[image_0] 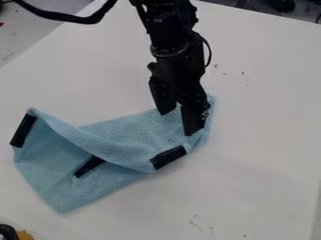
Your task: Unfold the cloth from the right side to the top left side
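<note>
Under gripper [179, 123], blue cloth [125, 136], bulk toward view's left.

white table [270, 126] | small dark marks [242, 73] | black-and-yellow item [8, 232], lower-left corner

Wearing black all down the jointed arm [179, 77], sporting a rounded collar [169, 51] partway along, trailing a thick black cable [69, 18] in a loose curve, looping a thinner wire [209, 51] along one side, and ending in a black gripper [180, 123] with two chunky fingers [193, 121] and small pale flecks [205, 114] near one edge.
</note>
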`<state>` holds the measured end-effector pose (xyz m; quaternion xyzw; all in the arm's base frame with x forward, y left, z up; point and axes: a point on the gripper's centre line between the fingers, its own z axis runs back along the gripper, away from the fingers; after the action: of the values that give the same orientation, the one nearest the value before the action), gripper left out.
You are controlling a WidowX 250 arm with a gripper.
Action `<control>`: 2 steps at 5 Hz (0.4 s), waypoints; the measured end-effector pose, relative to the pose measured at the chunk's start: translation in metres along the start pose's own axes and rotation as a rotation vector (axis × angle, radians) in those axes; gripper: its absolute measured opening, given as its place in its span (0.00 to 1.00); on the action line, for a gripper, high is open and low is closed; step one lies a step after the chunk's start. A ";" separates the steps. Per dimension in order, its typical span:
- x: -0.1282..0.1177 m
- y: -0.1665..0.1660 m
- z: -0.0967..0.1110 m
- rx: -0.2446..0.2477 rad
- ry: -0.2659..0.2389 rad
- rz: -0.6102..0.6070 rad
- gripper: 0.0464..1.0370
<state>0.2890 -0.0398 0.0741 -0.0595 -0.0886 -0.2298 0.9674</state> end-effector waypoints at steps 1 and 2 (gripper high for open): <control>-0.005 -0.001 -0.007 -0.011 0.021 0.014 0.96; -0.025 -0.009 -0.018 -0.014 0.036 0.091 0.96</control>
<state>0.2655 -0.0394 0.0524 -0.0662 -0.0668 -0.1872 0.9778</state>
